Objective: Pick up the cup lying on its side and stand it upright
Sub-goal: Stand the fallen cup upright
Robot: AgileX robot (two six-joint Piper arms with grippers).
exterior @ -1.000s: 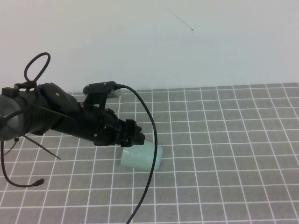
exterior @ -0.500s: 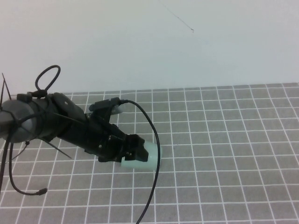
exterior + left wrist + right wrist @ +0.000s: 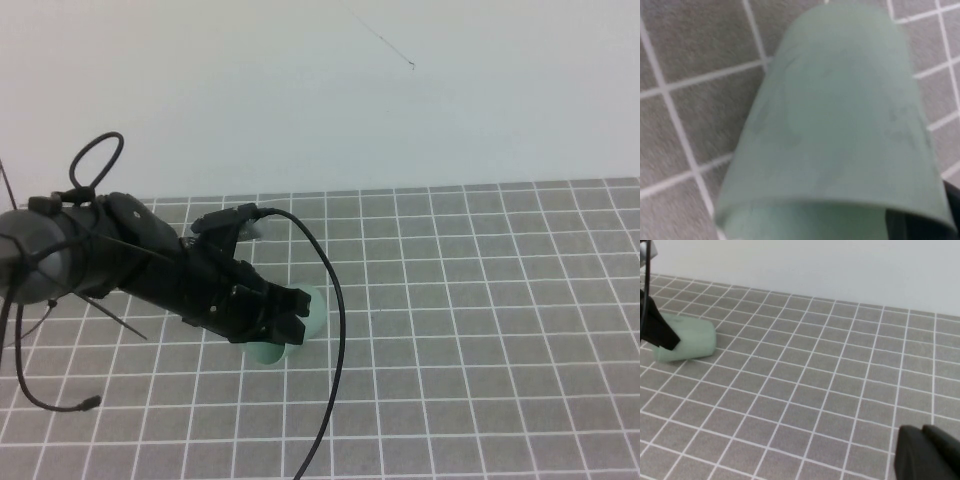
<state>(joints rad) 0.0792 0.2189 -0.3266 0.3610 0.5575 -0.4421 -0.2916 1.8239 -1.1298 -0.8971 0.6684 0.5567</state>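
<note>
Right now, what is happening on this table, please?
The left arm is working on the cup, a pale mint-green one lying on its side on the grid-patterned table. The left tool is down over the cup and seems closed on it, covering most of it in the high view. The cup is not upright yet. The right tool shows only in its own wrist view, apart from the cup.

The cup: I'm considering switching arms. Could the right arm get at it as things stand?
Probably not cleanly. The left gripper is already on the cup, covering much of it. The right gripper sits apart, with only bare grid mat between.
</note>
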